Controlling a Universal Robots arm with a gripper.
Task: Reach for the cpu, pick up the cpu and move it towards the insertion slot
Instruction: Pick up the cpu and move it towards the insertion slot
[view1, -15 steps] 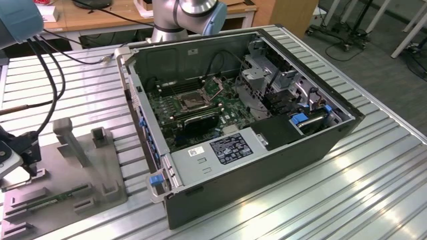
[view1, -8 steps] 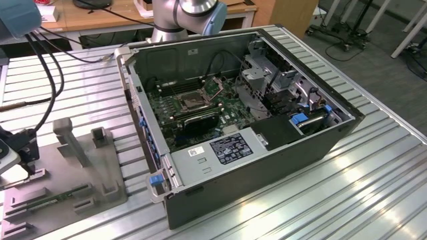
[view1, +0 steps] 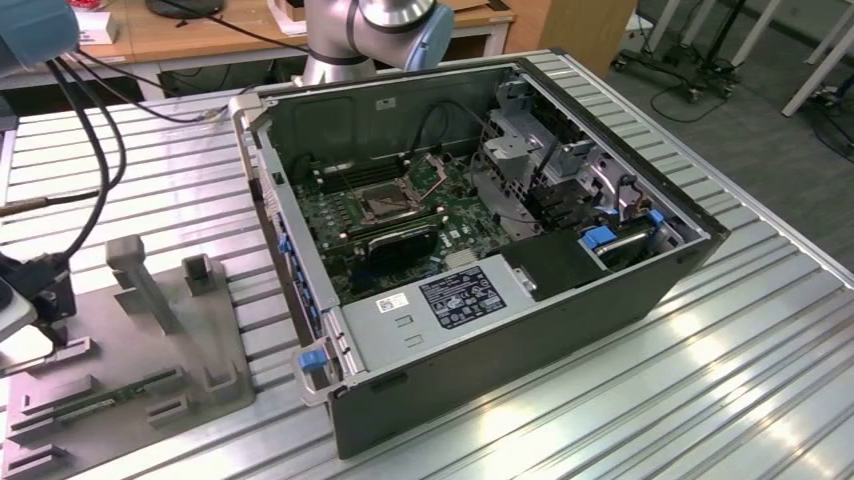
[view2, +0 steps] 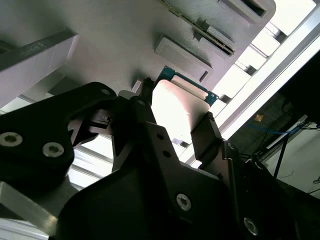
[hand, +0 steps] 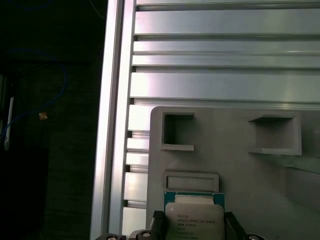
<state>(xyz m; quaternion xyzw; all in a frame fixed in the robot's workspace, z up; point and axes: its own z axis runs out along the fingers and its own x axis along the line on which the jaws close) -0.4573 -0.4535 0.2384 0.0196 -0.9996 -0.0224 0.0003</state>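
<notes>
Your pincer (view2: 176, 106) clamped on the cpu (hand: 194, 216)
Fingers (view2: 206, 131) press its two opposite edges over the grey fixture (hand: 240, 170); open ribbed table (hand: 225, 50) lies beyond the pincer; insertion slot (view1: 378, 203) well apart, inside the case (view1: 534, 345)

Around the claw (view2: 176, 114), low over the grey fixture plate (view1: 220, 325) at the cpu (hand: 194, 220): hemmed by a small raised block (hand: 191, 180) just ahead and two pocketed blocks (hand: 177, 131) further on. Open air above the plate. Toward the computer case (view1: 534, 330): barred by two upright posts (view1: 140, 285) and the case's raised side wall (view1: 271, 190); passable over the top. Open from above at the insertion slot (view1: 378, 203); crowded on the exterior view's right by the metal drive cage (view1: 521, 150), with a looping black cable (view1: 430, 118) near. Hanging cables (view1: 80, 130) over the worktop (view1: 721, 340) at the exterior view's left.
</notes>
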